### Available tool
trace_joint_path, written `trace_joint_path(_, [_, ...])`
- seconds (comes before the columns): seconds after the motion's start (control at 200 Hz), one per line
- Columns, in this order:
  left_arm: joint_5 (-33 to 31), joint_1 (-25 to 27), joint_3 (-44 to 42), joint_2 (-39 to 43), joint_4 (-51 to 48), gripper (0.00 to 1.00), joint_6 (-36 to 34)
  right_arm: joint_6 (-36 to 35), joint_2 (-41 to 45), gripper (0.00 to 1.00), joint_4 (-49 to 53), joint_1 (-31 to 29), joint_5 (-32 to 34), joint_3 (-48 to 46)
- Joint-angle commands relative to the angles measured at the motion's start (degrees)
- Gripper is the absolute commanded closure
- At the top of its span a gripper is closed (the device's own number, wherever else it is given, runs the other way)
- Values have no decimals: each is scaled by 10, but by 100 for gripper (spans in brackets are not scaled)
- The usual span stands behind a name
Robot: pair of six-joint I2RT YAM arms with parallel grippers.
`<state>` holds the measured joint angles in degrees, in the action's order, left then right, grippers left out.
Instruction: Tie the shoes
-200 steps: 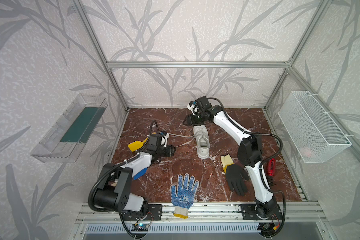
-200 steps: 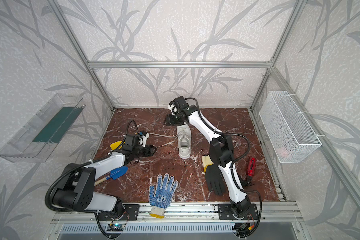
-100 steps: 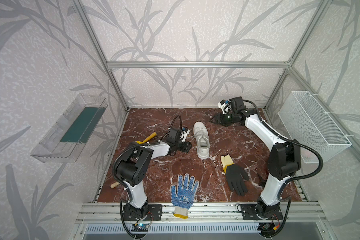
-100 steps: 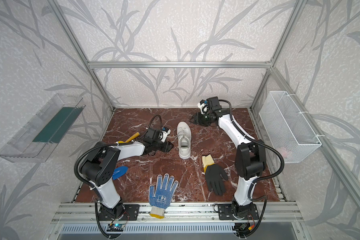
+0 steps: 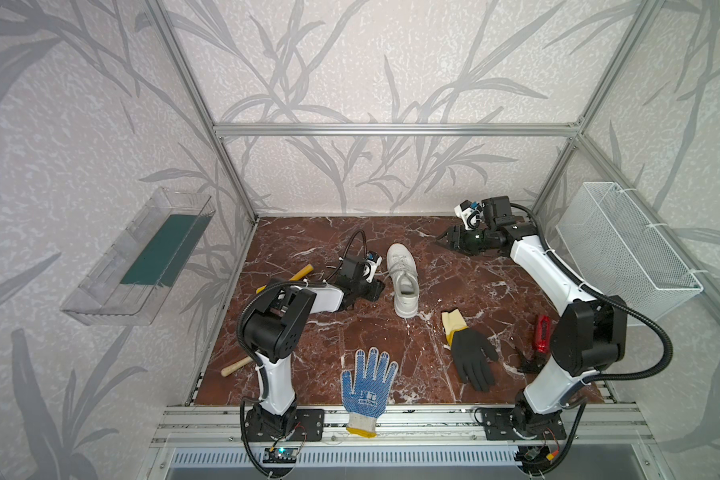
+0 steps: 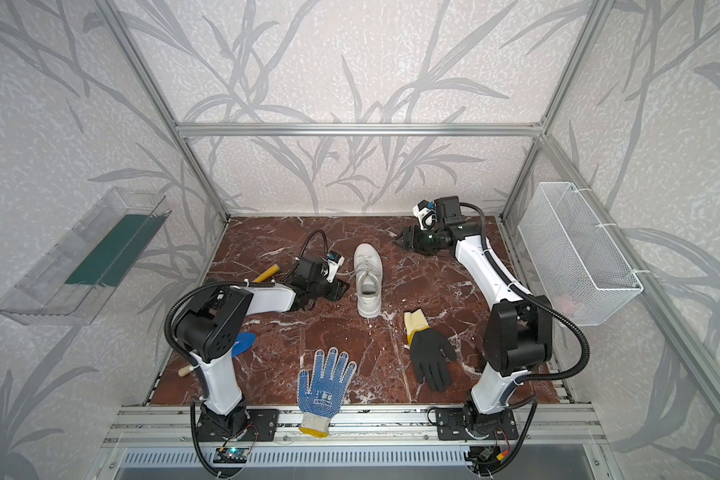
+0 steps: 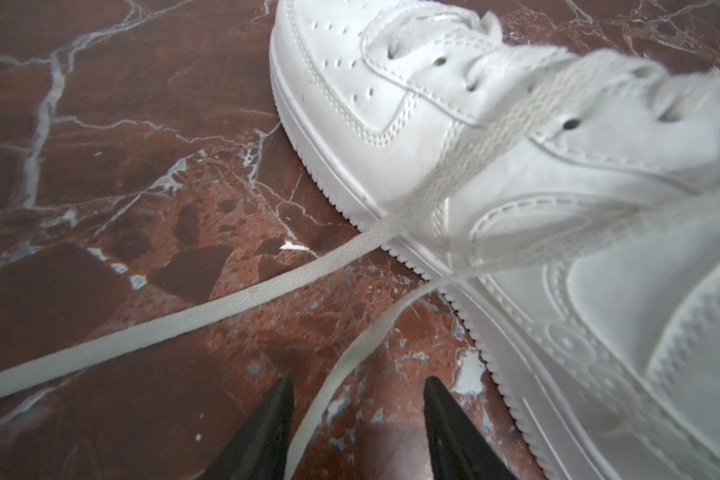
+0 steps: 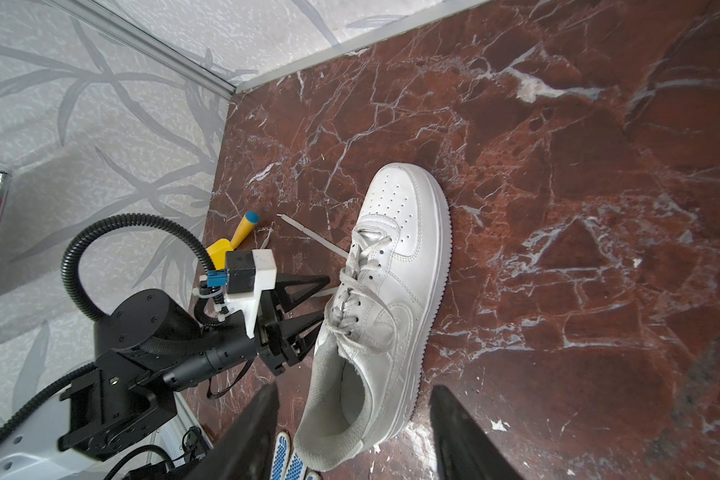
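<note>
White sneaker [image 5: 403,278] lies at centre of the counter [image 5: 474,291], toe toward twelve o'clock. Left hand [image 7: 357,382], at its nine, stands apart astride a loose lace [image 7: 333,374], likely to pinch it; right hand [image 5: 444,240] hangs apart, empty, at two.

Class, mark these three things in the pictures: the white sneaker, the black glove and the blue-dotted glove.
white sneaker [image 5: 398,253], in a top view, on its toe cap.
black glove [image 5: 471,354], in a top view, on its palm.
blue-dotted glove [image 5: 367,388], in a top view, on its palm.

Sneaker [image 5: 403,276], dotted glove [image 5: 368,384], black glove [image 5: 472,359] on tabletop [image 5: 454,266]
</note>
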<state>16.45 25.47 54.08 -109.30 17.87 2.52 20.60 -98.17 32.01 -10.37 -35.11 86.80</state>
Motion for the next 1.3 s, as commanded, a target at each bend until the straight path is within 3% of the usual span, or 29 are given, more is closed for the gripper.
trace_joint_path(0.0, [6, 3, 23, -19, 29, 48, -21, -13, 24, 41, 9, 8, -16, -7])
trace_joint_path(0.58, [-53, 25, 8, -44, 25, 59, -83, -14, 30, 41, 18, 25, -20, -9])
trace_joint_path(1.085, [-78, 34, 18, -33, -3, 97, -95, -14, 35, 41, 19, 26, -20, -12])
trace_joint_path(1.295, [-64, 36, 22, 7, -17, 100, -77, -16, 36, 41, 15, 27, -21, -19])
